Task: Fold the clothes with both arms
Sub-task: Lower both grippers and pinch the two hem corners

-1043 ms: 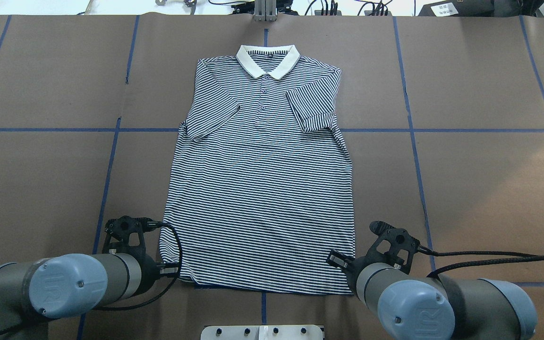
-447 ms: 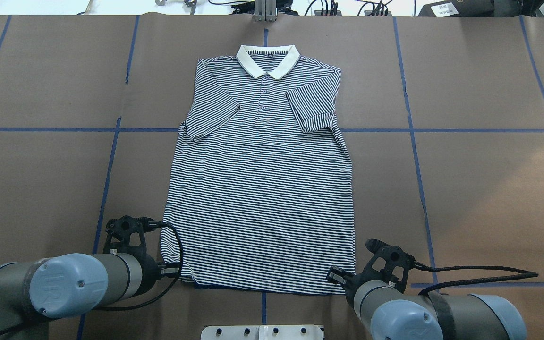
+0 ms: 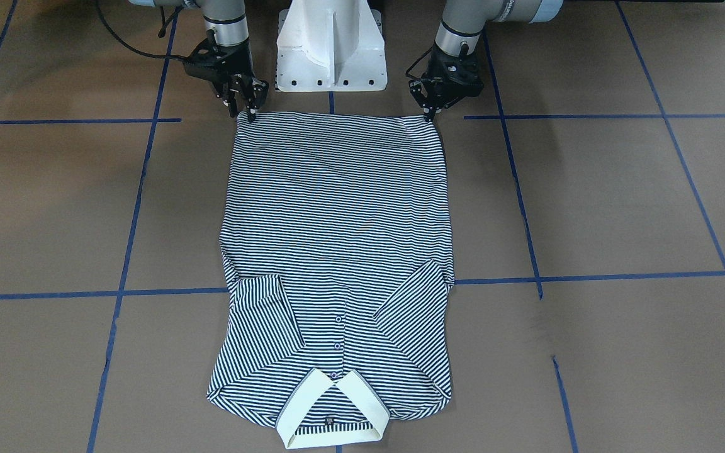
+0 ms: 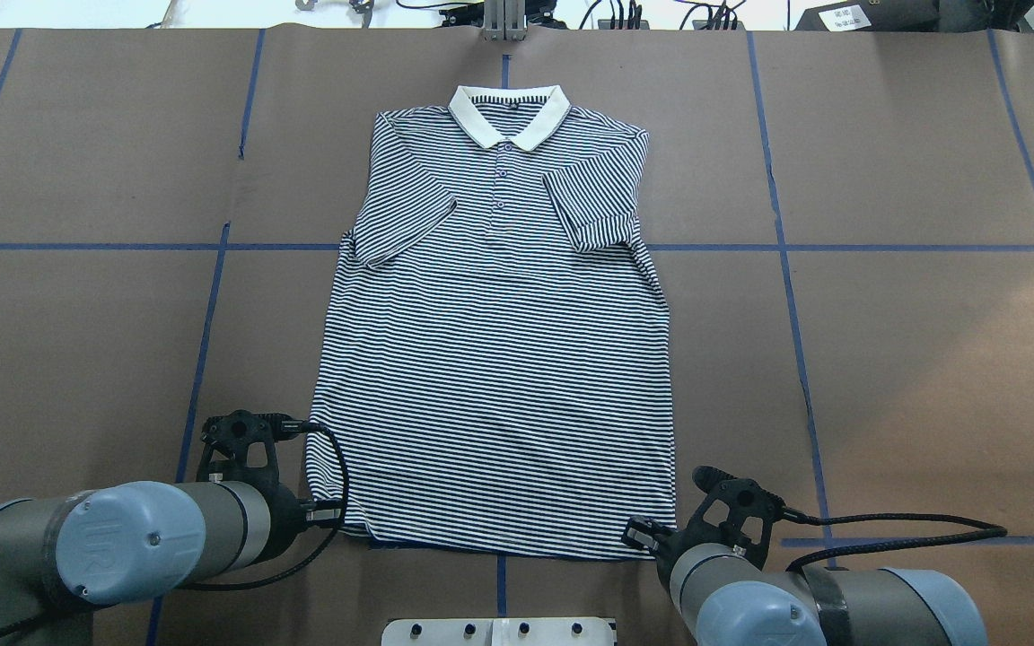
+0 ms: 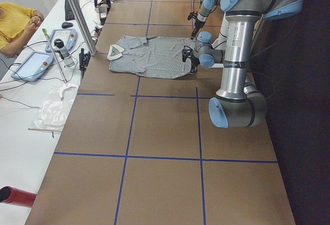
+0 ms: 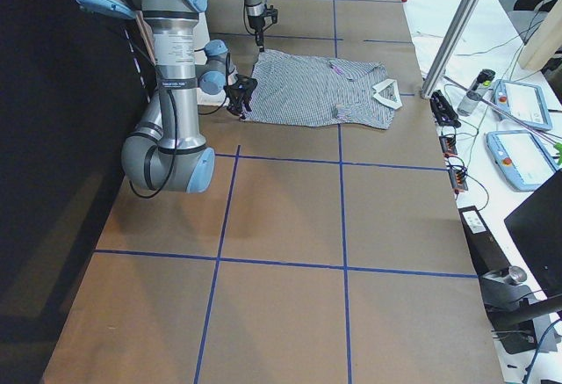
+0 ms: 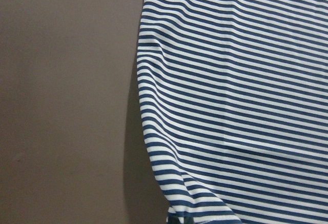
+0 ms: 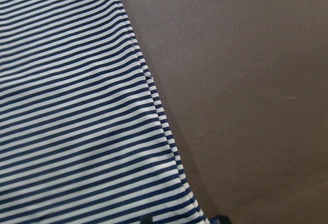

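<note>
The striped polo shirt point(image 4: 495, 359) point(image 3: 337, 207) lies flat and face up on the brown table, its cream collar point(image 4: 508, 117) at the far end and both sleeves folded in over the chest. My left gripper point(image 4: 327, 513) point(image 3: 428, 115) sits at the near left hem corner, its fingers pinched to a point on the fabric. In the left wrist view the shirt edge point(image 7: 154, 147) gathers toward the bottom. Over the near right hem corner, my right gripper point(image 4: 643, 536) point(image 3: 246, 110) stands open. In the right wrist view its two dark fingertips point(image 8: 148, 219) straddle the corner.
The white pedestal base point(image 3: 331, 44) stands just behind the hem between the arms. Blue tape lines point(image 4: 203, 341) grid the table. Past the far edge, a person in yellow point(image 5: 15, 21), control tablets point(image 5: 31, 65), a metal post point(image 5: 77, 14) and cables line a white bench.
My right arm has drawn back toward the base and brought its gripper to the near right hem corner. The left arm and the shirt have not moved.
</note>
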You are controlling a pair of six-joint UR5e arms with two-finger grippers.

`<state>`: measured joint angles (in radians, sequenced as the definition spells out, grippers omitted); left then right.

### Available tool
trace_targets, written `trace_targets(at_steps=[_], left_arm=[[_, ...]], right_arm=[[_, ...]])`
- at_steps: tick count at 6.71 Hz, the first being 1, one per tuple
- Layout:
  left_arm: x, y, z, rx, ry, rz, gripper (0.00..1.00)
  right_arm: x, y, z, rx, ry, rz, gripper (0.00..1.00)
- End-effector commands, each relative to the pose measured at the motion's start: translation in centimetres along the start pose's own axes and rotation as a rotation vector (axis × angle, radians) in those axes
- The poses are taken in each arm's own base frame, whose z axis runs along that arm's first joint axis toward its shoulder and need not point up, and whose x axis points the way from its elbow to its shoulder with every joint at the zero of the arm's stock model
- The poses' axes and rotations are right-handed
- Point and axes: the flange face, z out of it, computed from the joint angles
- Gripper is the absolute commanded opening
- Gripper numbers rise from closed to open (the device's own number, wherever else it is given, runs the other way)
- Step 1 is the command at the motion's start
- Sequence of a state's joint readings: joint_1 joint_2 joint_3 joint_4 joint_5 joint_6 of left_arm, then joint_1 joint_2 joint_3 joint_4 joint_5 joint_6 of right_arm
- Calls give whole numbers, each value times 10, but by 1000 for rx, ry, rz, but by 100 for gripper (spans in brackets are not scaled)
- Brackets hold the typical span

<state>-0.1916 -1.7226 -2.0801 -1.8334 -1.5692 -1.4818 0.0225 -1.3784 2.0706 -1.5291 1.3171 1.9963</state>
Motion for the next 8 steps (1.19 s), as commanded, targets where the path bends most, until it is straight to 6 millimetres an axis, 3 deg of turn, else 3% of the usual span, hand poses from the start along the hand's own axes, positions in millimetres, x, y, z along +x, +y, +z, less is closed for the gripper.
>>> trace_targets(at_steps=[1, 3, 4, 5, 7, 8], left_arm=[[0, 1, 0, -1, 1, 1, 0], [0, 0, 1, 2, 0, 1, 0], [0, 0, 1, 2, 0, 1, 0], [-1, 0, 1, 2, -2, 1, 0], [0, 1, 1, -1, 0, 0, 0], [14, -1, -7, 4, 27, 0, 0]], right_arm=[[5, 6, 9, 3, 18, -9, 52], [6, 8, 10, 4, 21, -10, 53], [2, 8, 8, 3, 12, -7, 30], [-1, 7, 6, 13, 1, -4, 0], [-5, 3, -3, 13, -18, 3, 0], [-5, -12, -29, 2, -57, 18, 0]])
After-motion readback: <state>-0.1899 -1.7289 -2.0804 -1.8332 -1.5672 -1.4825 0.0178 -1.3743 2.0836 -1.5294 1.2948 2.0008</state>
